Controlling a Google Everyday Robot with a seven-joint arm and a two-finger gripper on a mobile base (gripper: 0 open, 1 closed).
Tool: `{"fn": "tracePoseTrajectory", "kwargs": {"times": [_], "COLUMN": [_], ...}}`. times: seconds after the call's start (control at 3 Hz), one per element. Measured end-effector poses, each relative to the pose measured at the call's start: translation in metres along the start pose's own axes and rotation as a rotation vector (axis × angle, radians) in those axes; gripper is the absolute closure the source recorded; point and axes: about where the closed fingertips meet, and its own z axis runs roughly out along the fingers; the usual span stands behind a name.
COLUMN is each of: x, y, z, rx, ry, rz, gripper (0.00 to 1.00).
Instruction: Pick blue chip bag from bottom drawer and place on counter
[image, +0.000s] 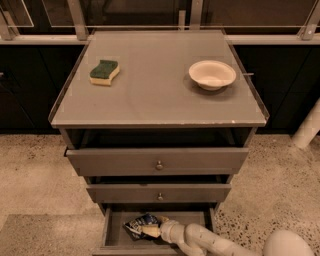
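The blue chip bag (138, 222) lies crumpled in the open bottom drawer (111, 235), left of its middle. My gripper (152, 230) reaches into the drawer from the right on the white arm (210, 242), and its tip is against the bag's lower right side. The counter (155, 100) is the grey top of the cabinet above.
A green-and-yellow sponge (104, 72) lies at the counter's back left. A white bowl (212, 75) stands at its back right. The two upper knobbed drawers (158, 161) stick out slightly above the bottom drawer. The speckled floor surrounds the cabinet, and a white post (306, 129) stands to the right.
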Motion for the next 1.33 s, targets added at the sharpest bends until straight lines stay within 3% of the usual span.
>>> {"fn": "tracePoseTrajectory", "kwargs": {"times": [0.33, 0.67, 1.0, 1.33], "x": [0.000, -0.009, -0.027, -0.046], "y": [0.000, 0.006, 0.003, -0.002], "z": [0.000, -0.009, -0.058, -0.141], "rx": [0.000, -0.031, -0.044, -0.004], "ry": [0.000, -0.006, -0.011, -0.007], "rz": [0.000, 0.007, 0.025, 0.058], "gripper": [1.00, 1.00, 1.00, 1.00]}}
